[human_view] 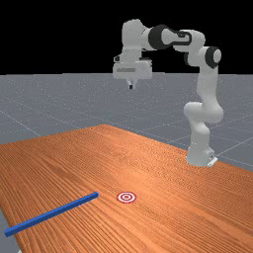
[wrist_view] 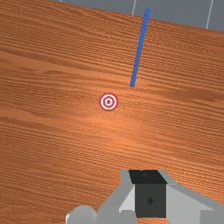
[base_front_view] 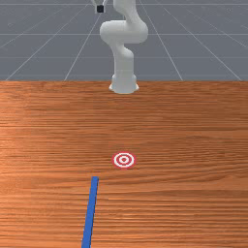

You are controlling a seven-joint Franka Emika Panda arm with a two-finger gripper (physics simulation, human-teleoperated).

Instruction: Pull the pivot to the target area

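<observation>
Looks like approach time, with a clenched, empty gripper (human_view: 131, 86) up high: gotta reach out and down to the blue bar (base_front_view: 90, 213), front view's 7 o'clock from the target (base_front_view: 124, 160), then pull.

The long, straight blue bar (base_front_view: 90, 213) lies on the orange-brown wooden counter (base_front_view: 193, 121), in the front view's lower left; the flat, round red-and-white target (base_front_view: 124, 160) lies above and right of its upper end.
</observation>
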